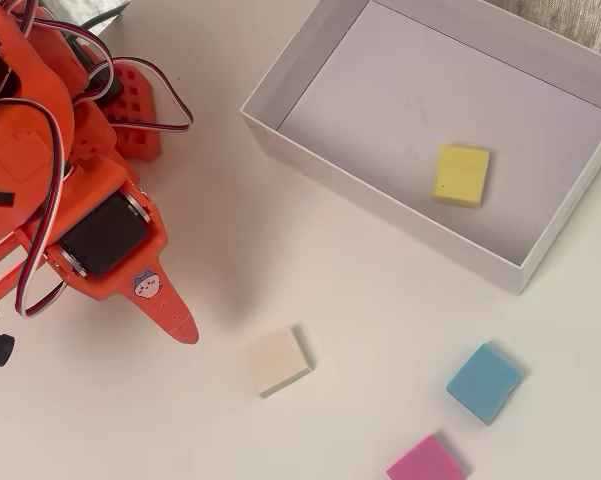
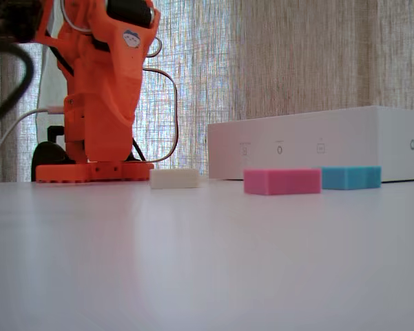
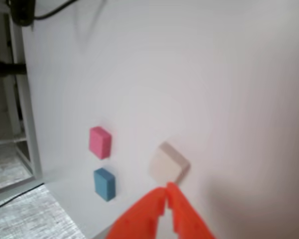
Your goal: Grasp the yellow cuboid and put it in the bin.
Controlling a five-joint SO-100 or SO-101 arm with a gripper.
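— Where does the yellow block (image 1: 461,175) sit?

— The overhead view shows it lying flat on the floor of the white box (image 1: 385,204), toward the box's right half, apart from every wall. The low fixed view shows only the outside of the box (image 2: 317,148); the block is hidden behind its side there.

— And the gripper?

— The wrist view shows the gripper (image 3: 166,191) with its two orange fingertips pressed together at the tips, nothing between them. It hangs above the white table (image 3: 214,74), with the tips pointing toward the cream block (image 3: 168,164). In the overhead view the orange arm (image 1: 70,190) fills the upper left, and its pointed finger (image 1: 170,315) ends to the left of the cream block (image 1: 278,360), clear of it.

— What else lies on the table?

— Three blocks, all outside the box. In the overhead view the cream one is below the box's near-left wall, the blue block (image 1: 485,382) lies to the lower right, and the pink block (image 1: 426,462) sits at the bottom edge, just left of and below the blue one. The fixed view lines them up in front of the box: the cream block (image 2: 174,178) near the arm's base (image 2: 93,171), then the pink block (image 2: 282,181), then the blue block (image 2: 351,177). In the wrist view the pink block (image 3: 100,142) and the blue block (image 3: 104,183) lie near the table's left edge, well apart from the fingertips.

— The background?

— A curtain (image 2: 296,62) hangs behind the table in the fixed view.
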